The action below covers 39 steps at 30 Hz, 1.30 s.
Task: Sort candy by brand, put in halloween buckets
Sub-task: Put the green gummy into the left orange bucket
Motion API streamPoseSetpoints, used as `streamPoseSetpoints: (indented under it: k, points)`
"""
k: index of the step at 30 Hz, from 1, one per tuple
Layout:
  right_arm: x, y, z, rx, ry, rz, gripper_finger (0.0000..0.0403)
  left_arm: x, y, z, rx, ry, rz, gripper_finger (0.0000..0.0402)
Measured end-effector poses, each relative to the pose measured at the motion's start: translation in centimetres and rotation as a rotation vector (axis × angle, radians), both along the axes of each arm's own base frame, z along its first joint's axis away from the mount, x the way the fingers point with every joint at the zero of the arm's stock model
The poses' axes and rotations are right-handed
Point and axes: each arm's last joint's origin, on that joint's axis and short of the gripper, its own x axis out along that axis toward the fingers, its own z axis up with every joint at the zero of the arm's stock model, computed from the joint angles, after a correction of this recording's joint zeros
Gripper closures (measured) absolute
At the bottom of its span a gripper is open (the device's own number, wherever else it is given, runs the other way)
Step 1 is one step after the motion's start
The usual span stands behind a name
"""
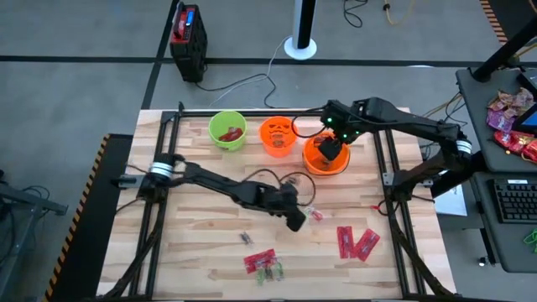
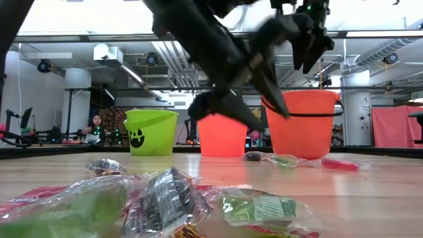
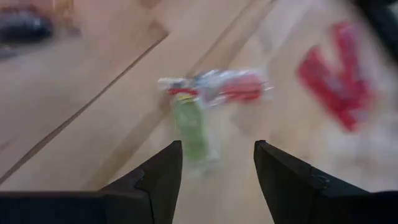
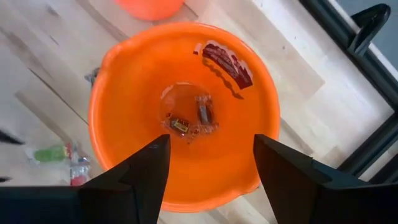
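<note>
Orange plastic fills your right wrist view: the right gripper hangs straight above the wider orange bucket, its fingers spread apart with nothing between them. Directly below those fingers, on the bucket's floor, lie two tiny dark brown minis, and a dark red wrapper rests against the far wall. From above, you see this arm reaching in from the table's right edge, wrist bent down over the bucket.

Your left gripper stretches out low over the middle of the table, fingers parted and empty. Just ahead of its tips sits a green-and-red wrapped piece with a clear-and-red wrapper touching it; farther off to one side lie flat red packets, smeared by blur.

Beside the wide bucket stand the jack-o'-lantern bucket and, beyond it, the lime green bucket, which holds some red pieces; you cannot tell what the jack-o'-lantern one holds.

More candy lies nearer the table's front: a red-and-green cluster and a small dark piece. The low view's foreground wrappers are too close to make out.
</note>
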Motion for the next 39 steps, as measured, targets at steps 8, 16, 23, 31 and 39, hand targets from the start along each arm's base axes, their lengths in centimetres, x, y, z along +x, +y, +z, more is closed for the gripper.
streamPoseSetpoints:
  k: [8,16,23,31,39]
  points:
    - [-0.9,0.4,0.9,-0.018,-0.033,0.015,0.0179,3.3,-0.4,-3.2,0.071,0.171,-0.041,0.0205]
    - [-1.2,0.6,1.2,-0.027,-0.041,0.039,0.0179,4.7,-0.7,-2.8,0.162,0.32,-0.057,0.0289]
    - [-1.3,0.7,1.3,-0.033,-0.035,0.064,0.0179,4.3,-0.7,-1.7,0.174,0.356,-0.107,0.0386]
    - [-3.4,1.7,3.1,-0.005,-0.129,0.058,0.0179,0.6,1.4,8.1,0.282,0.424,-0.21,0.0399]
    - [-5.3,3.5,4.6,0.061,-0.245,-0.006,0.0179,-4.1,9.4,17.9,0.418,0.246,-0.238,0.0401]
